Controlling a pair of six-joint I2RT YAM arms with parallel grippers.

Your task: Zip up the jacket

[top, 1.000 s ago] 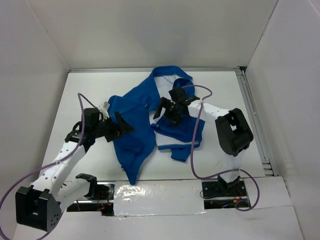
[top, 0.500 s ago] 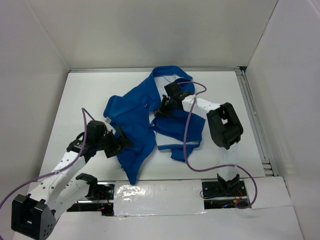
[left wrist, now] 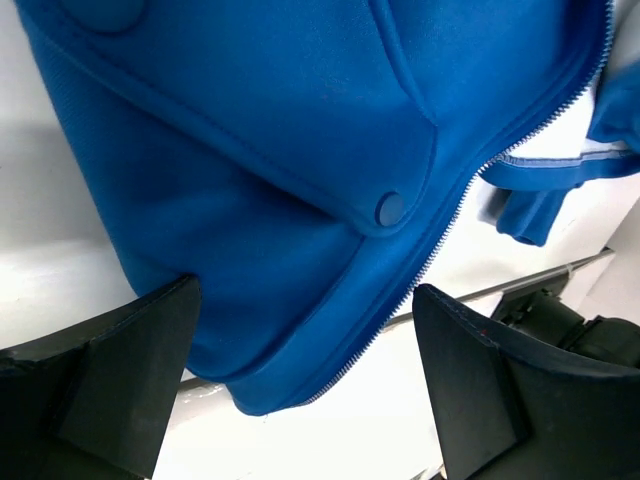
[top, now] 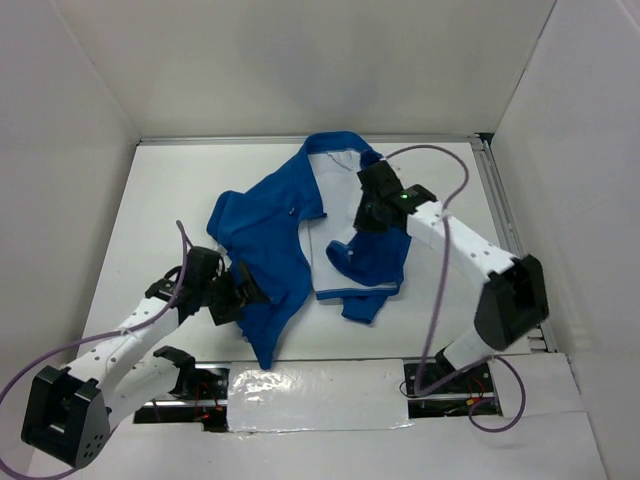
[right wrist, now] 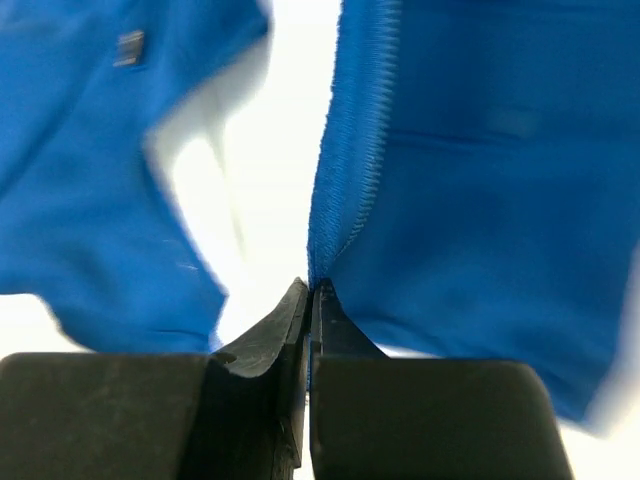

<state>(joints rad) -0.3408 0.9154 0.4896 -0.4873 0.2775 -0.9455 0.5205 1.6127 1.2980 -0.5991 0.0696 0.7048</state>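
The blue jacket lies open on the white table, white lining showing in the middle. My left gripper stands open at the lower hem of the jacket's left front panel. In the left wrist view, the hem and its pale zipper teeth lie between the wide-apart fingers; my left gripper holds nothing. My right gripper is over the right front panel. In the right wrist view my right gripper is shut on the panel's blue zipper edge, which is lifted and bunched.
White walls enclose the table on three sides. A metal rail runs along the right edge. A silver tape strip lies at the near edge between the arm bases. Purple cables loop off both arms.
My right gripper has shut on the jacket's right front edge and pulled it back and to the right. My left gripper, still open, slid down the left panel toward the hem.
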